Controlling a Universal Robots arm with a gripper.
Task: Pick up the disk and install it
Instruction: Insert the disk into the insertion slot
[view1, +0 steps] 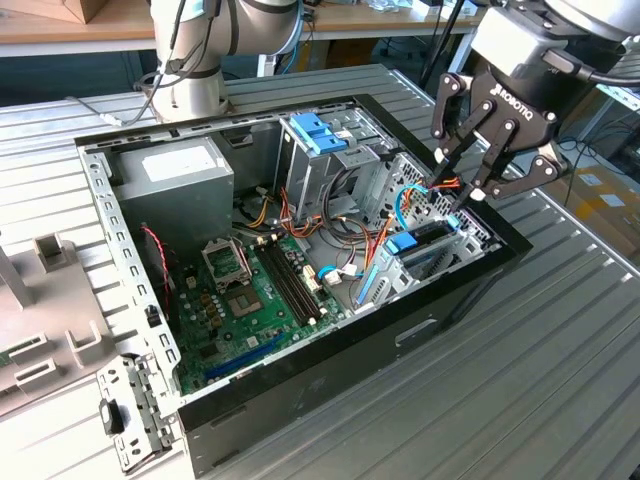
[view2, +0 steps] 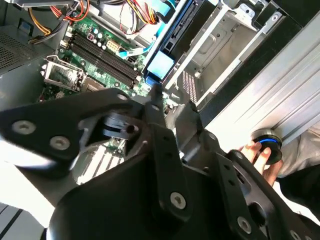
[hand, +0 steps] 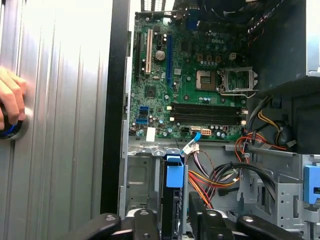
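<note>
Over the bay-seated, on-edge blue-railed disk (view1: 432, 240) hangs the black gripper (view1: 462, 195), fingers slightly apart; the first wrist view adds a person's hand (hand: 11, 95).

a robotics lab: robot arm (view1: 190, 70) mounted on slatted metal bench (view1: 560, 380).

Three views of an open computer case (view1: 420, 335).
It is seen whole from above in the exterior view; the motherboard (view2: 100, 55) (hand: 195, 85) is shown close, past the end effector (hand: 172, 222) (view2: 156, 100), in both wrist views.
</note>
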